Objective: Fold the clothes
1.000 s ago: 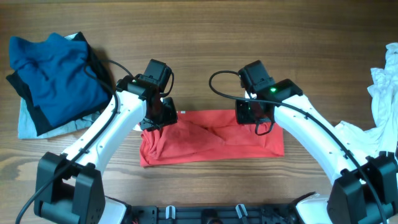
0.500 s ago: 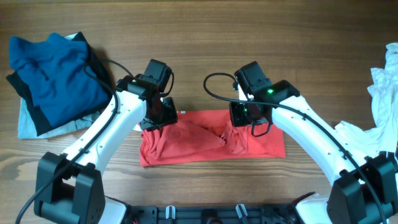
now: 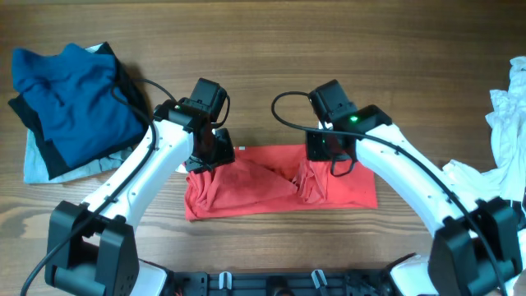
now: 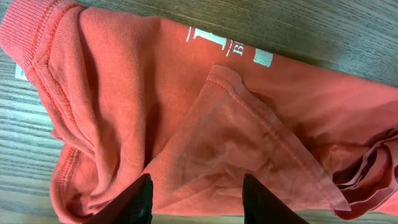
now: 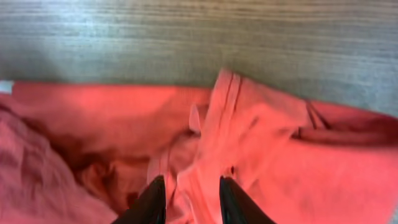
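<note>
The red T-shirt (image 3: 271, 185) lies as a crumpled strip on the wooden table, with white lettering (image 4: 214, 45) showing at its far edge. My left gripper (image 3: 210, 156) hovers over its left end. In the left wrist view this gripper (image 4: 196, 182) is open above a triangular flap, with nothing pinched. My right gripper (image 3: 322, 158) sits over the shirt's middle-right, where the cloth is bunched. In the right wrist view it (image 5: 191, 183) is open, its fingers either side of a raised hem fold (image 5: 214, 118).
A pile of blue and black clothes (image 3: 70, 99) on a pale garment sits at the back left. White clothes (image 3: 503, 123) lie heaped at the right edge. Bare wood stretches behind the shirt.
The right gripper moved a little to the left, pushing the shirt's right part into a bunched fold, and its jaws opened. The left arm stayed still.
</note>
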`<state>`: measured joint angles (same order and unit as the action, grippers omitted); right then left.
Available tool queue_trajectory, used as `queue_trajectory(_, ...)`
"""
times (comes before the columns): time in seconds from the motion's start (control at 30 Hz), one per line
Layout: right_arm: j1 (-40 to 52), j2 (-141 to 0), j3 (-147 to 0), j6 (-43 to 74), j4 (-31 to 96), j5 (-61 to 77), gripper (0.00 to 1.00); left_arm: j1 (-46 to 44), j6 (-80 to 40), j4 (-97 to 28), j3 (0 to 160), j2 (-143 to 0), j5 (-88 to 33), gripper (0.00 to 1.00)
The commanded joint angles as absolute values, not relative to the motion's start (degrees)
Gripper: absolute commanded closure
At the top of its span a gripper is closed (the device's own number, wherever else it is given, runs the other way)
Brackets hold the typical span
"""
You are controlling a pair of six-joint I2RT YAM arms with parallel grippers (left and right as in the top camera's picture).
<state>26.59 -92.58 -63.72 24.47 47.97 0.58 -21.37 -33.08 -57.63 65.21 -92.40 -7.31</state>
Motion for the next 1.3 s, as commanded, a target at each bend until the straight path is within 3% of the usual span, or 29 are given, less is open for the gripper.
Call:
queue_trajectory(0.0, 26.89, -95.66, -63.26, 26.15, 46.48, -1.26, 0.71, -21.19, -32.16, -57.47, 65.78, -91.79, -6.94, 0.54)
queue_trajectory(0.3, 26.89, -99.98, -63.26, 28.34, 45.43, -1.32, 0.74, -21.19, -32.16, -57.45, 65.78, -91.79, -6.92, 0.53)
queue_trajectory(0.43, 26.87, -100.25, -63.26, 28.69, 44.77, -1.3, 0.95, -21.19, -32.16, -57.45, 65.78, -91.79, -6.92, 0.53)
queue_trajectory(0.47, 26.89, -100.25, -63.26, 28.64, 44.6, -1.28, 0.96, -21.19, -32.16, -57.45, 65.78, -91.79, -6.92, 0.53)
queue_trajectory(0.53, 27.0, -100.25, -63.26, 26.5, 43.83, 0.1, 0.96, -21.19, -32.16, -57.45, 65.78, -91.79, -6.92, 0.53)
queue_trajectory(0.67, 27.92, -100.25, -63.26, 9.04, 39.75, 13.85, 0.96, -21.19, -32.16, -57.23, 65.78, -91.79, -6.92, 0.53)
queue_trajectory(0.9, 28.49, -100.27, -63.26, 7.64, 39.46, 14.87, 0.96, -21.19, -32.16, -57.08, 65.78, -91.79, -6.94, 0.53)
queue_trajectory(1.0, 28.49, -100.27, -63.26, 7.99, 39.62, 14.68, 0.66, -21.19, -32.16, -57.08, 65.78, -91.79, -6.94, 0.52)
queue_trajectory(1.1, 28.49, -100.29, -63.26, 8.12, 39.7, 14.66, 0.66, -21.19, -32.16, -57.1, 65.78, -91.79, -6.94, 0.52)
queue_trajectory(1.17, 28.47, -100.29, -63.26, 8.23, 40.14, 14.37, 0.78, -21.19, -32.16, -57.1, 65.78, -91.79, -6.94, 0.52)
queue_trajectory(1.27, 28.42, -99.85, -63.64, 12.78, 42.22, 9.63, 0.8, -21.19, -32.16, -57.25, 65.78, -91.79, -6.94, 0.51)
